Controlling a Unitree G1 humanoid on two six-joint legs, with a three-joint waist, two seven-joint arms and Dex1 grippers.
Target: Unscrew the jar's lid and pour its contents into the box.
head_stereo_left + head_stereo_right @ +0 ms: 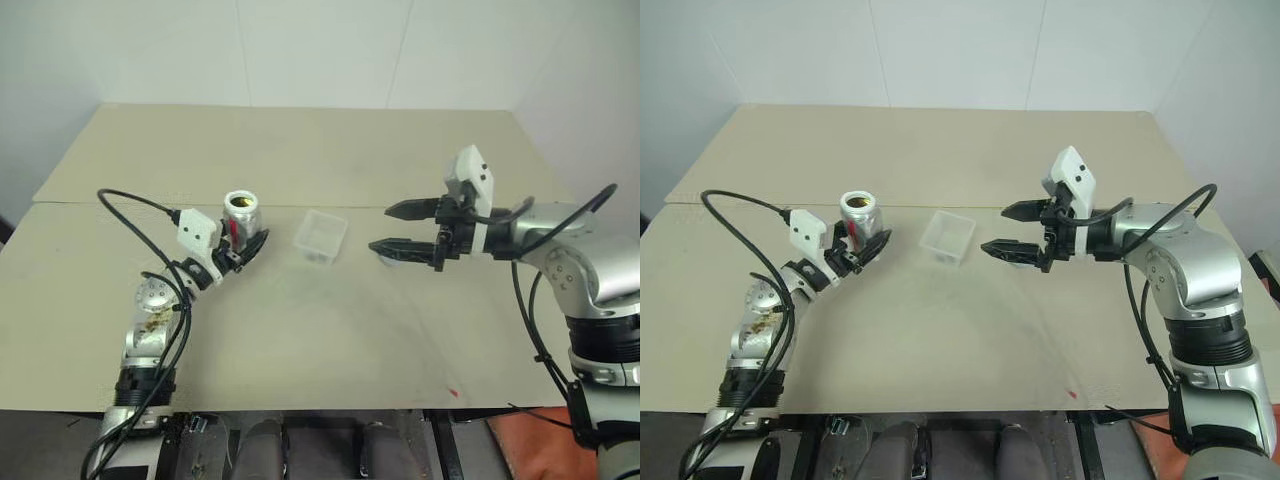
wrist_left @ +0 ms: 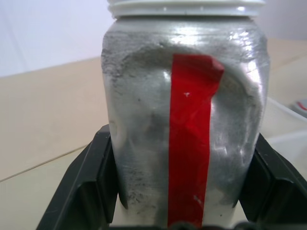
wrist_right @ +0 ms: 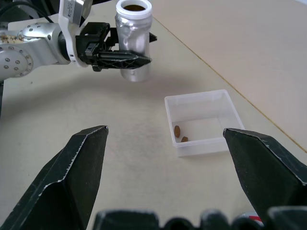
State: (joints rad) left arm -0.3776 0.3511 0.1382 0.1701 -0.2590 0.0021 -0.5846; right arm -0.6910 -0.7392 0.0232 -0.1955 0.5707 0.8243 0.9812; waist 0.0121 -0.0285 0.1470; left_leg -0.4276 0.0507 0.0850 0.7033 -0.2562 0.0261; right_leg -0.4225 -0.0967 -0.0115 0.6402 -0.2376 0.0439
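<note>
Left eye view covers a beige tabletop (image 1: 300, 330) made of two flat panels that meet along a straight seam running across the table behind the jar and the box. The surface is matte, with faint grey scuffs in front of the box and a small red mark (image 1: 453, 391) near the front edge. Plain white walls (image 1: 320, 50) rise behind the table and close the right-hand corner. The jar (image 1: 241, 214) is held upright above the left part of the table, its mouth uncapped and dark inside; the left gripper (image 1: 250, 248) is clamped on its lower body, one black finger on each side. The left wrist view shows the jar's silvery, dented wall with a red vertical stripe (image 2: 189, 143) facing the camera and a white threaded rim at the top. The box (image 1: 321, 236) sits on the table just to the right of the jar, apart from it; the right wrist view shows two small brown pieces (image 3: 180, 134) lying on its floor near one wall. The right gripper (image 1: 398, 228) hovers to the right of the box with its two fingers spread wide and nothing between them. A small grey disc, the lid (image 1: 388, 259), lies on the table below the right gripper, partly hidden by the lower finger.
</note>
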